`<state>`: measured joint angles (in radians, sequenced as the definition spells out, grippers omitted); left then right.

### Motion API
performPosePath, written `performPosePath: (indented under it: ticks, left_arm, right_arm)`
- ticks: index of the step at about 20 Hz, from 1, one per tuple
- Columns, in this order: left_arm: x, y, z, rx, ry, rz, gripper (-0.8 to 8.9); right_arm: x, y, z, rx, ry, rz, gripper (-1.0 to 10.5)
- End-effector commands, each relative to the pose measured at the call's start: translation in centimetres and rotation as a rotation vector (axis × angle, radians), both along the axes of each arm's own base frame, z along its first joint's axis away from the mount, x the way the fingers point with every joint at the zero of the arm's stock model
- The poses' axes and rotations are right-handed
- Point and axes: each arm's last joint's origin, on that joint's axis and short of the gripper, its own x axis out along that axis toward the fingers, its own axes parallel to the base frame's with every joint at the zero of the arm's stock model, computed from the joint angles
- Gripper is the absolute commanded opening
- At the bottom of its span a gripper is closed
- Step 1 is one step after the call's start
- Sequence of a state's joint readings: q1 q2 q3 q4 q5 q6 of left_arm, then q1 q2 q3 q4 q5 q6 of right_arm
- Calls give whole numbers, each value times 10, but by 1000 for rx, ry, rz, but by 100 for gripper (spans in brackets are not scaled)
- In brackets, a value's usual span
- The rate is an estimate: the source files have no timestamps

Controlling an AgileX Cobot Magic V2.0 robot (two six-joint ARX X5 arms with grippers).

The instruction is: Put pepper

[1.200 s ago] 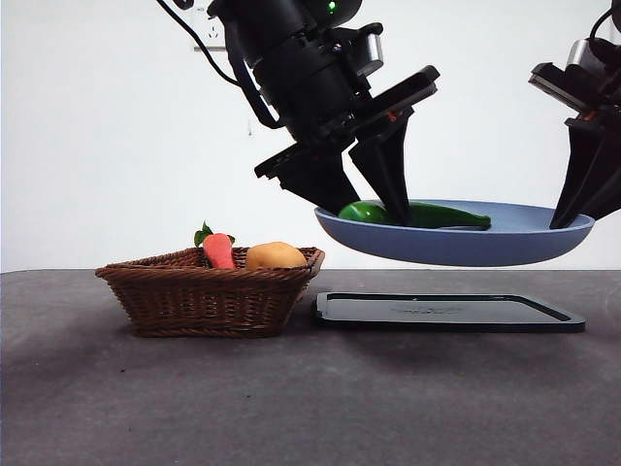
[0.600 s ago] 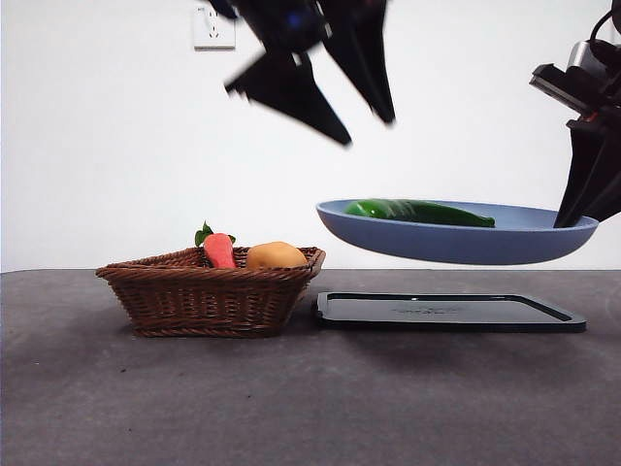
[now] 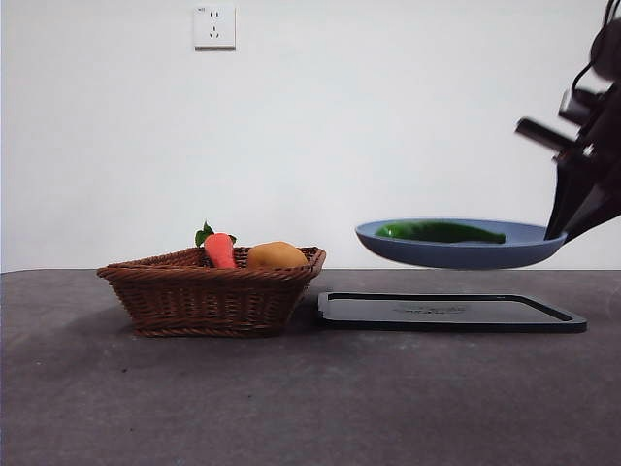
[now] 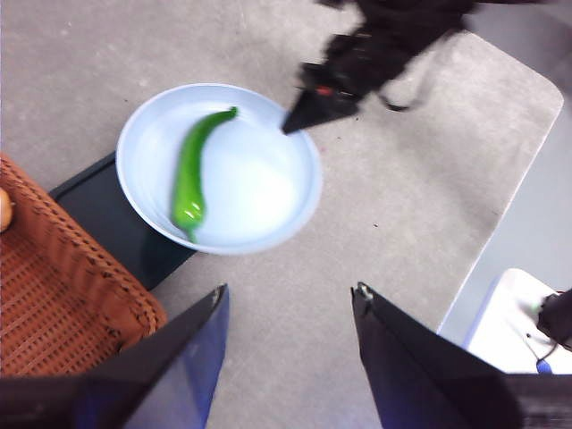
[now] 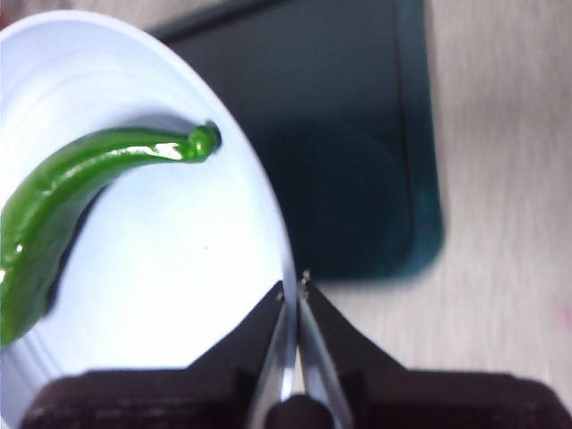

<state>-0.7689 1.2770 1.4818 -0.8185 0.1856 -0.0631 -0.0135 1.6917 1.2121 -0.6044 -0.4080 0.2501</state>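
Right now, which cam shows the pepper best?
Left wrist view: the whole pepper lies unobstructed in the plate. Right wrist view crops it at the frame edge. Front view shows only its top above the rim of the plate, which the right end effector holds.

We've got a blue plate (image 3: 456, 254) held up in the air over a flat black tray (image 3: 451, 312), not touching it. The green pepper (image 3: 440, 232) is lying lengthwise in the plate. On the right edge a dark gripper (image 3: 563, 229) comes down from above and meets the plate's right rim. Left of the tray sits a brown wicker basket (image 3: 209, 302), just beside it, with an orange-red carrot (image 3: 219, 249) with green leaves and a round yellow-orange thing (image 3: 276, 255) poking up over the rim. There's a white wall socket (image 3: 214, 26) up top.
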Motion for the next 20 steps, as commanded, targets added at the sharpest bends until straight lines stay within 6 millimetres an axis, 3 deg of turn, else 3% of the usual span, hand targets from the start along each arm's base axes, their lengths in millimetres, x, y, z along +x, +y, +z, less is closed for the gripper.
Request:
performPosePath:
  ticks: [1, 7, 16, 20]
  left_arm:
    - [-2, -1, 6, -6, -22, -13, 247]
    - [-2, -1, 5, -2, -18, -13, 247]
    - [-2, -1, 5, -3, -15, -13, 247]
    - [-2, -1, 5, -4, -14, -11, 247]
  right_arm:
    - [25, -2, -11, 13, 22, -18, 5]
    - [55, -3, -39, 18, 25, -28, 5]
    - [61, -3, -56, 14, 48, -24, 6]
    - [61, -3, -56, 15, 37, -21, 121]
